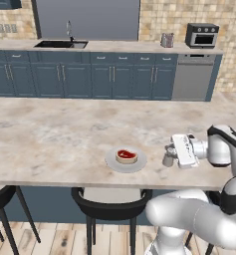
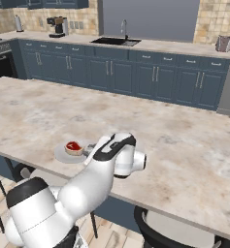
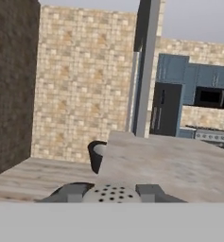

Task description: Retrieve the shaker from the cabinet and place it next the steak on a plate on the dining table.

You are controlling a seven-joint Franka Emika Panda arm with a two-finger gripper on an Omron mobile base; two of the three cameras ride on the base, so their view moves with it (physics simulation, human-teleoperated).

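We see our tool (image 1: 170, 153) clamped on the small grey metallic shaker (image 1: 168, 155). It is held upright above the beige marbled desk (image 1: 50, 134), still apart from the round light-grey plate (image 1: 111, 162) bearing the red-brown steak (image 1: 126, 155).

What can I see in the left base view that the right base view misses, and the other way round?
The left base view alone shows the shaker upright in the gripper, apart from the plate, plus a toaster oven on the far counter. The right base view alone shows a coffee machine at the far left, while the arm hides the shaker. Both share the steak on the plate, the dining table, the sink and the blue cupboards.
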